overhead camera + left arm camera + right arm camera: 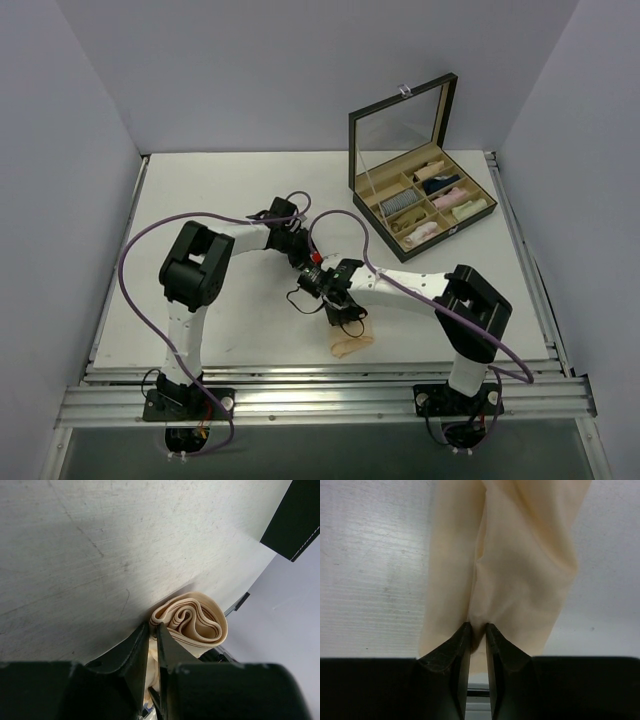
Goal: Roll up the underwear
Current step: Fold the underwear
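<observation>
Fingers (457,652) of the right gripper (478,635) and left gripper (153,645) were pinched on the underwear (352,340), partly rolled at the near middle of the table (200,190); soft, limp cloth, judged best gripped at the roll's ends.

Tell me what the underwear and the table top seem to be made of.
Underwear: thin, soft, matte peach cloth, probably a stretchy knit; it creases and rolls into tight layers. Table: hard, white, matte board, perhaps painted or laminated; fine scratches and scuffs show on it.
</observation>
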`<state>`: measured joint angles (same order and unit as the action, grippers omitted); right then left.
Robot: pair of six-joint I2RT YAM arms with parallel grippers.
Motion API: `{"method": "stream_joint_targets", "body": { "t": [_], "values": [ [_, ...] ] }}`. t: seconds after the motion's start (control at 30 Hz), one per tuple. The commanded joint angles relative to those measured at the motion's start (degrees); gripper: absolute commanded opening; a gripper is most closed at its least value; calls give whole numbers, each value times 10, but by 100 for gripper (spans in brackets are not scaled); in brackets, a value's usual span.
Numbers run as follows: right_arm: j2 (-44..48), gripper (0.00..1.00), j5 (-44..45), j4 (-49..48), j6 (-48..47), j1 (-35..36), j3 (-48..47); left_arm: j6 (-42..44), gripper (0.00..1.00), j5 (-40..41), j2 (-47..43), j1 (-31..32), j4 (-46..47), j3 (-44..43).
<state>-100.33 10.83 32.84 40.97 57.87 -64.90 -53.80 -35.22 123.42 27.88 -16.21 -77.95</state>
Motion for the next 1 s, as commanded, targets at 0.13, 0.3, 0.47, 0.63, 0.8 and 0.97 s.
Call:
{"method": "stream_joint_targets", "body": {
  "t": [0.13,0.3,0.47,0.63,0.8,0.97],
  "values": [
    [-7,3,38,43,11,10,-2,31,22,97,47,4,-70,16],
    [-4,0,35,34,10,12,3,30,21,97,50,4,-71,17],
    [11,7,35,27,18,15,2,28,21,97,48,4,-67,19],
    [6,21,32,23,22,16,2,26,21,96,47,4,-62,25],
    [5,21,31,13,23,21,8,26,21,97,46,4,-62,28],
    [6,22,34,8,25,24,6,26,21,96,48,4,-60,30]
  ]
}}
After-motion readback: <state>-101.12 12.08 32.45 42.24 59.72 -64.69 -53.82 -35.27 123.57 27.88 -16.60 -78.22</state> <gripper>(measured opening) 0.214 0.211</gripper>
